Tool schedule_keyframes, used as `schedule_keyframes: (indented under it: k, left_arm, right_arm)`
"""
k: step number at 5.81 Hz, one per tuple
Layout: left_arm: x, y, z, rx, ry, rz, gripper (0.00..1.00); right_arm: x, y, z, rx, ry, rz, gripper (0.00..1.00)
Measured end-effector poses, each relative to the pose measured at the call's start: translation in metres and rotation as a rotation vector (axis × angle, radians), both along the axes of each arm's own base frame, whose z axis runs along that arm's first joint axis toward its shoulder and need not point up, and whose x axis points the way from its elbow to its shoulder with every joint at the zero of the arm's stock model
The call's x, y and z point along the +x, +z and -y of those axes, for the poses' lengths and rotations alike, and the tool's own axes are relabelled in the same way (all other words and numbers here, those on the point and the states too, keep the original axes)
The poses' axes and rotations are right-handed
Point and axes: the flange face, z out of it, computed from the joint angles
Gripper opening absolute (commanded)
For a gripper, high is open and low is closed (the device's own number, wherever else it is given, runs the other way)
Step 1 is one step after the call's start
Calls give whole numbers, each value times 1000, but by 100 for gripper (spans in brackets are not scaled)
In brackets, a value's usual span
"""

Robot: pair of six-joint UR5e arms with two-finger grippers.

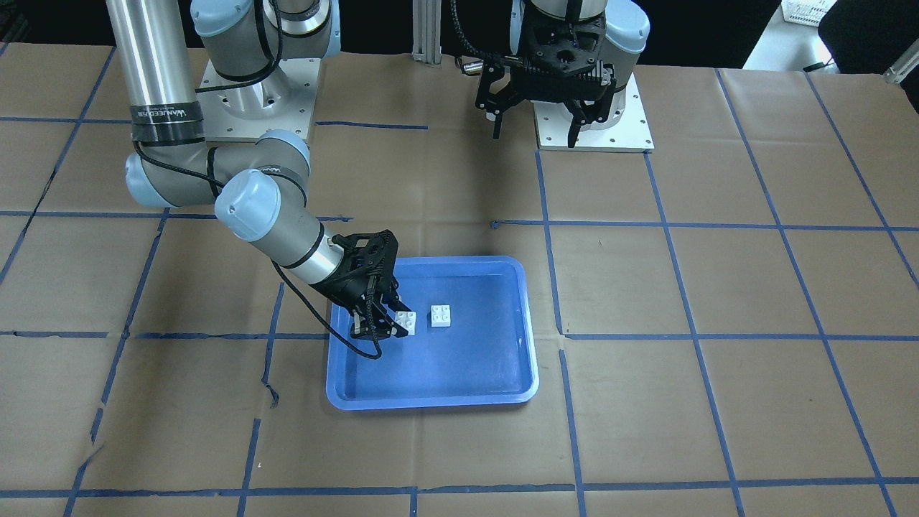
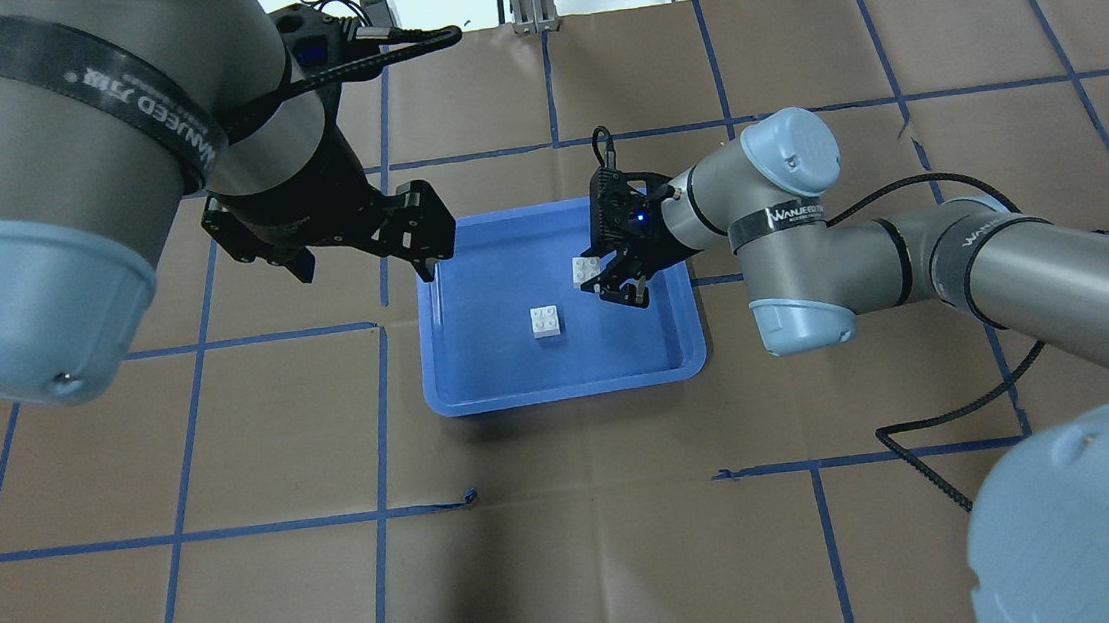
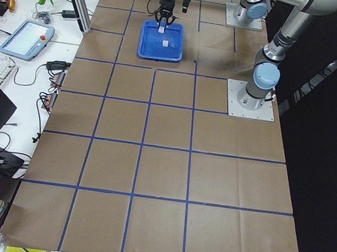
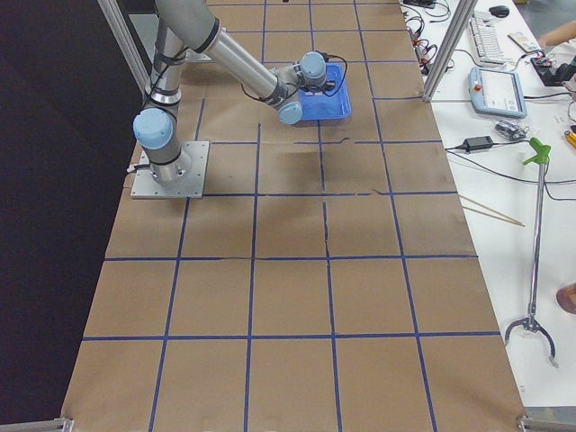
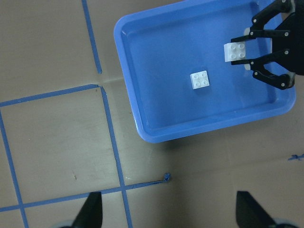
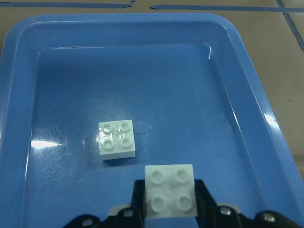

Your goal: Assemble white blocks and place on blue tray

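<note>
The blue tray (image 1: 431, 396) lies mid-table; it also shows in the overhead view (image 2: 562, 396), left wrist view (image 5: 156, 135) and right wrist view (image 6: 256, 109). One white block (image 1: 441, 315) (image 2: 545, 321) (image 5: 200, 79) (image 6: 117, 138) lies studs-up on the tray floor. My right gripper (image 1: 375, 327) (image 2: 612, 283) (image 5: 266, 53) is inside the tray, shut on the other white block (image 1: 406, 322) (image 2: 586, 270) (image 5: 236, 51) (image 6: 169, 190), beside the loose one and apart from it. My left gripper (image 1: 535, 118) (image 2: 365, 263) is open and empty, held high beyond the tray's edge.
Brown paper with blue tape lines covers the table (image 1: 718, 287). The arms' white base plates (image 1: 596, 122) (image 1: 251, 100) stand at the robot's edge. A desk with a pendant (image 3: 26, 37) and cables runs along the operators' side.
</note>
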Motion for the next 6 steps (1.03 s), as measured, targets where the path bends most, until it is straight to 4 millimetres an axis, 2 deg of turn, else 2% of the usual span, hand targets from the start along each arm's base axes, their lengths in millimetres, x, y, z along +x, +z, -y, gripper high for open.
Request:
schedule_keyframes:
  k: [3, 6]
  left_arm:
    - [19, 8, 10, -8, 65, -38, 99]
    - [21, 9, 11, -9, 61, -44, 99]
  right_arm:
    - [7, -22, -4, 42, 14, -1, 32]
    - [17, -33, -14, 67, 32, -9, 32]
